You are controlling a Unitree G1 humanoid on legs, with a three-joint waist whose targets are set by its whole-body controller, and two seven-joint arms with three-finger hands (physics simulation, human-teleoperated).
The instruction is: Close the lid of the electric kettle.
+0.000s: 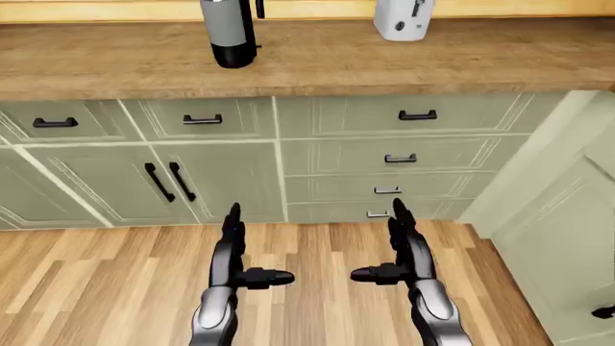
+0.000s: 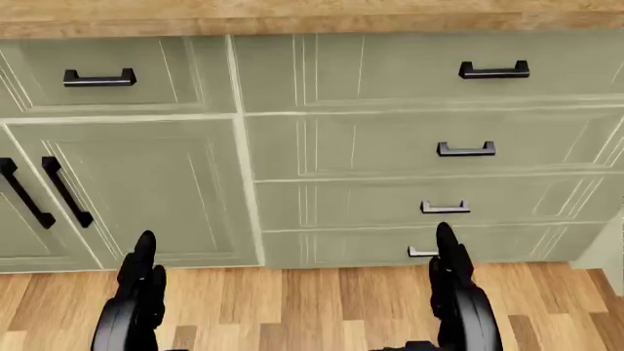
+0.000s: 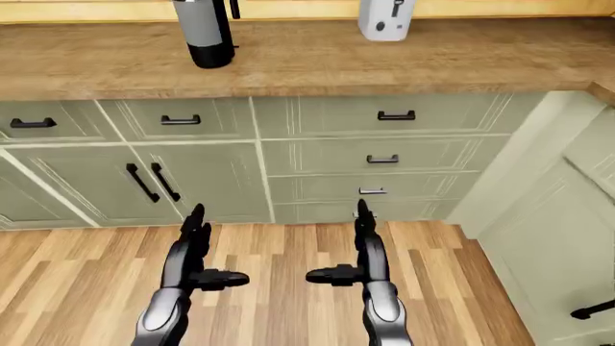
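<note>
The electric kettle (image 1: 230, 32) stands on the wooden counter (image 1: 317, 61), left of a white toaster (image 1: 404, 19); below the counter, the left hand (image 1: 236, 252) and right hand (image 1: 401, 252) hang empty.

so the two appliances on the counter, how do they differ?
The kettle is grey with a black base and stands near the counter's middle depth; the white appliance is mostly white and sits nearer the wall. The kettle is round and tall; the white appliance looks boxier, with dark controls on its face. Both are upright, cropped at the top, so the kettle's lid is out of view.
</note>
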